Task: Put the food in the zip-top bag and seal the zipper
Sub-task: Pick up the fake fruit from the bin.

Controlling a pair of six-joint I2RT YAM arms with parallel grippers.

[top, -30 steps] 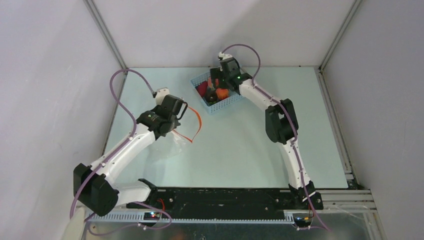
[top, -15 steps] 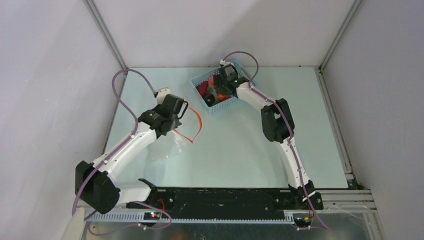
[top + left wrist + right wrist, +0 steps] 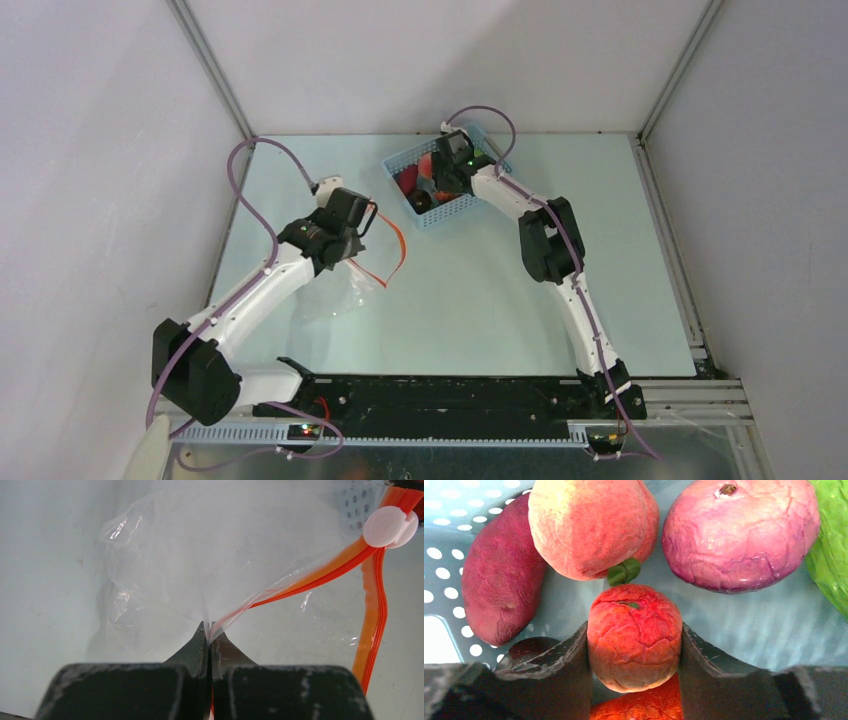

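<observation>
My left gripper [image 3: 357, 226] [image 3: 208, 630] is shut on the mouth edge of the clear zip-top bag [image 3: 335, 290] [image 3: 200, 555] and holds it up off the table. The red-orange zipper [image 3: 396, 248] [image 3: 325, 572] hangs open in a loop, with a white slider [image 3: 387, 526] on it. My right gripper [image 3: 441, 180] [image 3: 634, 640] is down in the light-blue basket [image 3: 445, 212], its jaws pressed on both sides of a small red fruit [image 3: 634, 635]. Around it lie a peach-orange fruit [image 3: 591, 525], a purple onion [image 3: 741, 532], a dark red sweet potato [image 3: 499, 575], a green vegetable [image 3: 831, 545] and an orange piece [image 3: 644, 707].
The basket stands at the back middle of the pale table [image 3: 480, 300]. Grey walls with metal frame posts enclose the table on three sides. The arm bases and a black rail [image 3: 450, 395] line the near edge.
My right gripper has dropped from above the basket into it and sits around the red fruit. The left arm and bag have barely moved.
</observation>
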